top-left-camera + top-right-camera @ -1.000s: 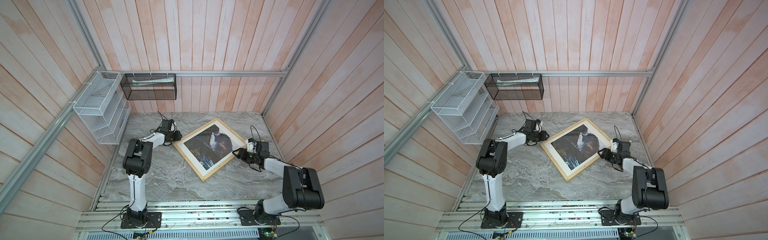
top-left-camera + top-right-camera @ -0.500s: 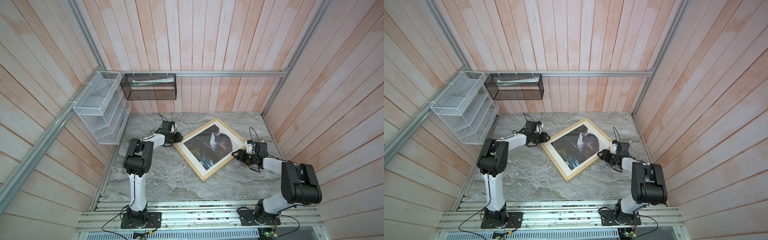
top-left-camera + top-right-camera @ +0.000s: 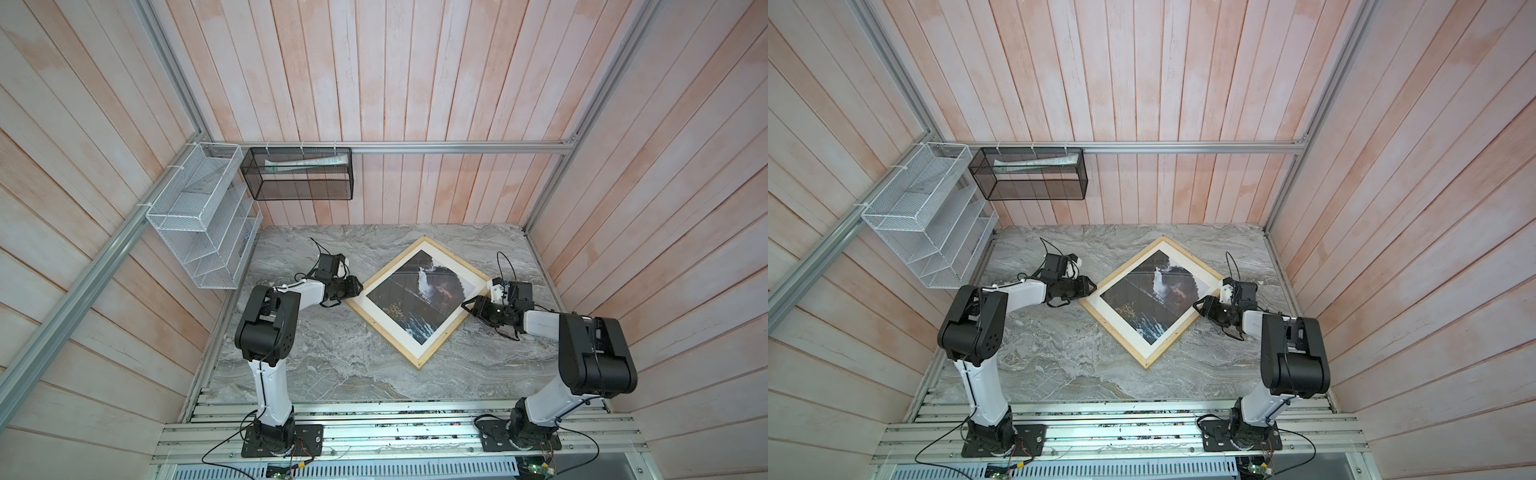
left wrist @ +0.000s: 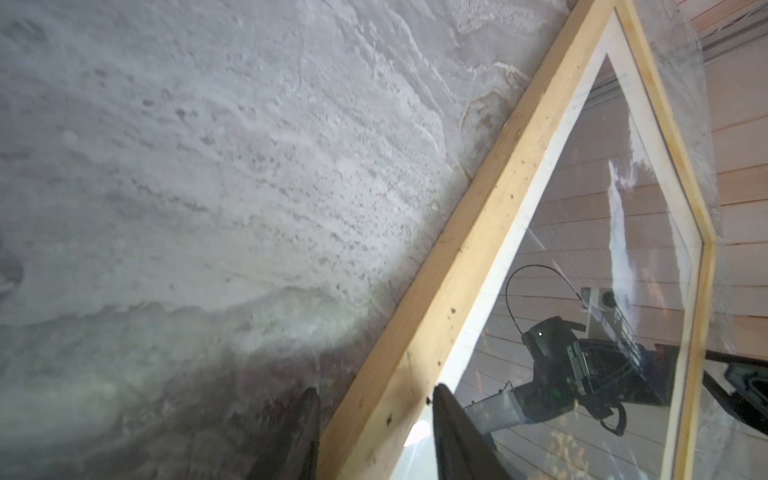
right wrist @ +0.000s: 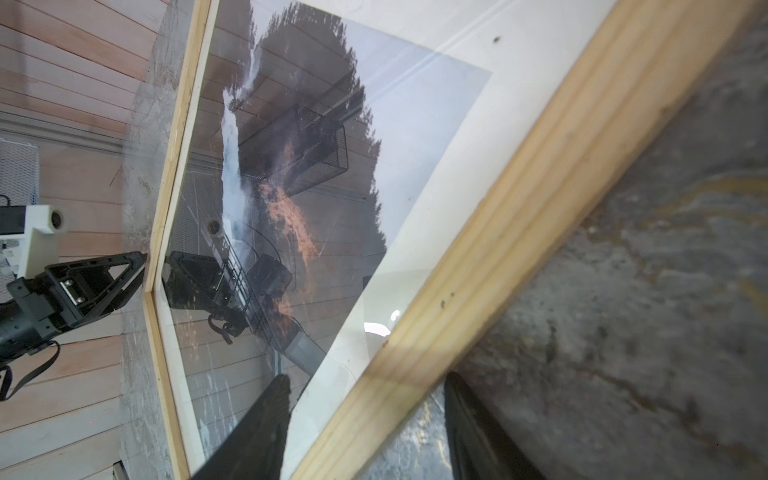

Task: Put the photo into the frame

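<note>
**Photo** (image 3: 419, 299): lay face up under the pane, inside the frame (image 3: 383, 334), with a white border showing on every side. How it sat at the back was hidden.

**Frame:** flat on the worktop (image 3: 332, 374), corner-on to the arms, directly between the two sets of jaws. Its long axis ran obliquely across the line from one set to the other. Neither arm was nearer; both were already at it.

**left jaws:** parted, astride a long rail close to a corner. One finger (image 4: 309, 424) stood outside on the worktop and the other over the pane. A sliver of gap showed on the outer side, so no clamp was seen.

**right jaws:** parted likewise, astride the opposite long rail by the diagonally opposite corner. The inner finger (image 5: 266, 419) stood clear of the wood.

**Judgement:** insertion looked done. Any closing or nudge would depend on each rail staying centred between its fingers.

**Surroundings:** a white rack (image 3: 199, 216) and a black basket (image 3: 299, 178) hung on the walls, well behind the left jaws. Nothing stood between either set of jaws and the frame.
</note>
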Robot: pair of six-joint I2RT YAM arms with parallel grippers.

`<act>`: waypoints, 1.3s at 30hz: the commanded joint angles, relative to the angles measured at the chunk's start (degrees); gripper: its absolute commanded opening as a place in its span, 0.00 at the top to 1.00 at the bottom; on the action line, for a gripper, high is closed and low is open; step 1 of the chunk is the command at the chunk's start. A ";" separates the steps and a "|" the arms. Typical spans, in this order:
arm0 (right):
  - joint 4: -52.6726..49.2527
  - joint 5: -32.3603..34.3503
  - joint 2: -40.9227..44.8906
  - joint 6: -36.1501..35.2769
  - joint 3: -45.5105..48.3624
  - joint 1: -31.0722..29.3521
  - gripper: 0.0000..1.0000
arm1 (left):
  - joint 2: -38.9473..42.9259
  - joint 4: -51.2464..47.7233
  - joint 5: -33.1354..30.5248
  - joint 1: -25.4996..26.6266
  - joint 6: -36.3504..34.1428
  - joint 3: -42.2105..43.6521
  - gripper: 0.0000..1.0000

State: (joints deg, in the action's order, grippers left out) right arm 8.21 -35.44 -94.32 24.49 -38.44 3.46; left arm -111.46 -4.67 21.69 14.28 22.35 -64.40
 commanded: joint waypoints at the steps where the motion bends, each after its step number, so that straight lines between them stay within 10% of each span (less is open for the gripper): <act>1: 1.98 -2.49 -1.78 0.82 -1.98 -1.32 0.40 | 3.32 0.18 0.91 2.24 2.54 5.18 0.54; 16: 5.63 -3.66 -8.21 5.76 -8.70 -9.90 0.40 | 22.75 4.29 -4.94 7.95 9.67 24.88 0.54; 39: 4.50 -0.20 -7.67 6.45 -11.13 -12.24 0.40 | 25.49 0.70 -14.49 4.84 11.14 25.74 0.50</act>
State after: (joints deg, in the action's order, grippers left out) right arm 12.80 -35.00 -104.01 30.48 -48.90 -8.71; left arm -88.12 -2.35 10.72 20.67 33.61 -37.76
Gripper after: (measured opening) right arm 0.601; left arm 0.500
